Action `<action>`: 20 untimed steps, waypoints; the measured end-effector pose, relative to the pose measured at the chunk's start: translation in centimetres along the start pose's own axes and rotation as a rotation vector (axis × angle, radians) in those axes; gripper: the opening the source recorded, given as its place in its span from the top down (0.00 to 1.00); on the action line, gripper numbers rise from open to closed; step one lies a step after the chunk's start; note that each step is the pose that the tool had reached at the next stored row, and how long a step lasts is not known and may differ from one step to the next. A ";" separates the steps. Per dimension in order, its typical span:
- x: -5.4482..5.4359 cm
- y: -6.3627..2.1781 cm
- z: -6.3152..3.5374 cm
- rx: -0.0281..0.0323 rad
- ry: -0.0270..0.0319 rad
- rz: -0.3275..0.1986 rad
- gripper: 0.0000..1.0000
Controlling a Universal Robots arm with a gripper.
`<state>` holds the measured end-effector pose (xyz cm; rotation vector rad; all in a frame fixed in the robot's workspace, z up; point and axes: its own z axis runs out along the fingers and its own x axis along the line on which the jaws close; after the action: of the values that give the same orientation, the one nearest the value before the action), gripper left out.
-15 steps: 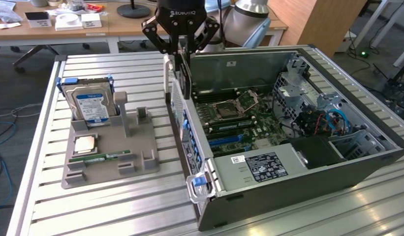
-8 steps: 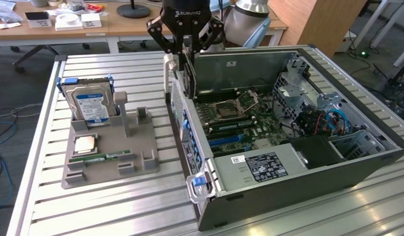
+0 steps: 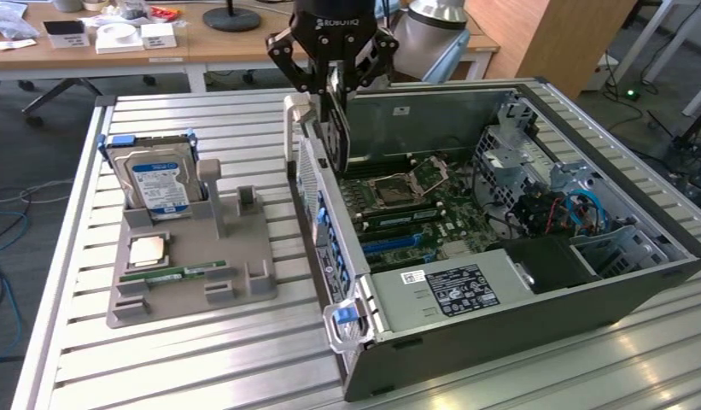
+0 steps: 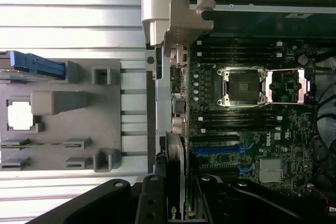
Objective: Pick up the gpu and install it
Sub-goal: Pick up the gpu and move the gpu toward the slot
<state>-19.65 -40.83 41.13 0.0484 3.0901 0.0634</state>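
The gripper (image 3: 334, 84) hangs over the far left corner of the open case (image 3: 521, 333), its jaws clamped on the top edge of the gpu (image 3: 336, 137). The card hangs upright below the fingers (image 4: 152, 198), just inside the case's wall on the exterior view's left. Its lower edge is above the far part of the motherboard (image 3: 441, 213). Whether that edge touches anything cannot be told (the wall hides the spot). In the wrist view the card is seen edge-on between the two black fingers.

The case lies on its side on a slatted metal table (image 3: 213, 359), with its inside facing up. The CPU socket (image 3: 398, 190) sits on the board just to the exterior view's right of the card. The blue slot (image 3: 390, 245) lies nearer the camera, apart from the card. A labelled power supply (image 3: 458, 286) fills the near end of the case.

On the exterior view's left, well apart from the gripper, a grey holder (image 3: 173, 295) rests on the table. It carries a hard drive (image 3: 156, 184) standing upright at its far end. A CPU chip (image 3: 146, 250) lies flat in the middle, and a RAM stick (image 3: 173, 274) stands on its long edge just nearer than that.
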 end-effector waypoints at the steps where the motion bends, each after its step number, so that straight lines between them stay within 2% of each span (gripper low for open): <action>1: -0.1 0.00 0.01 0.0000 0.0000 0.000 0.74; 20: -2.7 0.08 0.13 0.0001 0.0000 0.000 0.74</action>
<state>-16.96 -40.83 41.14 0.0485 3.0901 0.0632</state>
